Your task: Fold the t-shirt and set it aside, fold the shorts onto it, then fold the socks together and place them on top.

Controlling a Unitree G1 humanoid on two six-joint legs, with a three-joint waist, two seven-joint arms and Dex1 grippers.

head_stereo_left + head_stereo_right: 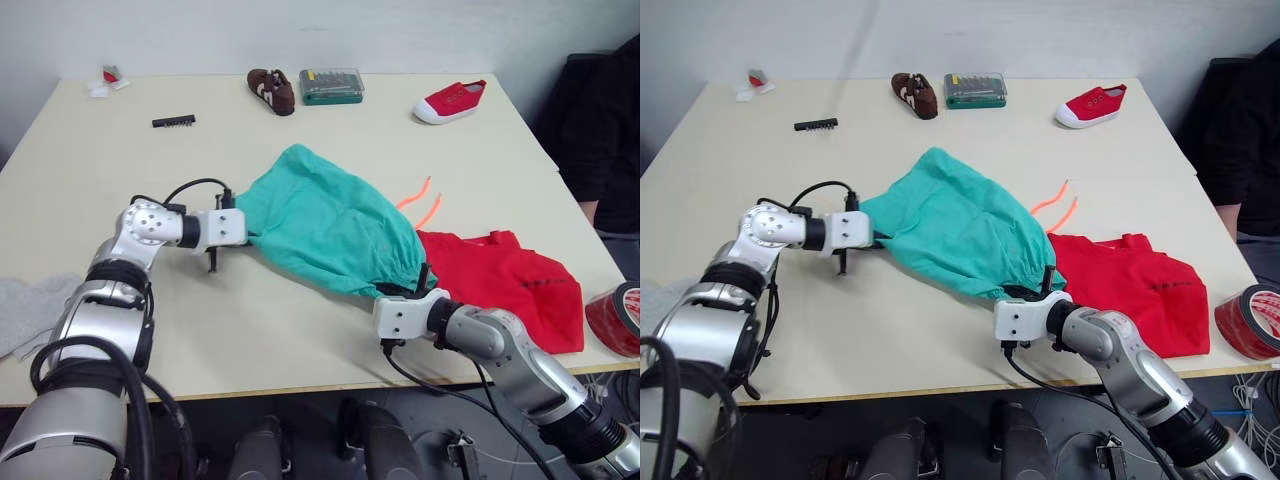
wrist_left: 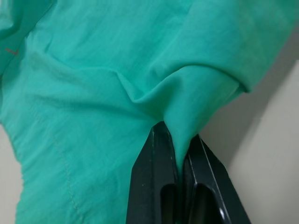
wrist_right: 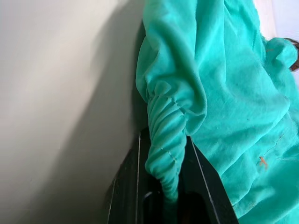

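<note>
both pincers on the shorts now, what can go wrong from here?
1. The left pincer holds only a thin pinch of the shorts; a pull could slip it free.
2. The right pincer grips the gathered waist right beside the t-shirt, so dragging the shorts may rumple it.
3. The orange drawstring trails loose on the table and may end up sticking out of the fold.

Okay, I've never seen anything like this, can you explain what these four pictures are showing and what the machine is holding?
It's a two-armed robot at a table. The two wide pictures come from its head, the two close-ups from cameras on its wrists. Its left gripper and right gripper each pinch an edge of the teal shorts between black fingers. A red t-shirt lies beside them. A brown shoe, red sneaker, green case and red tape roll also sit there.
</note>
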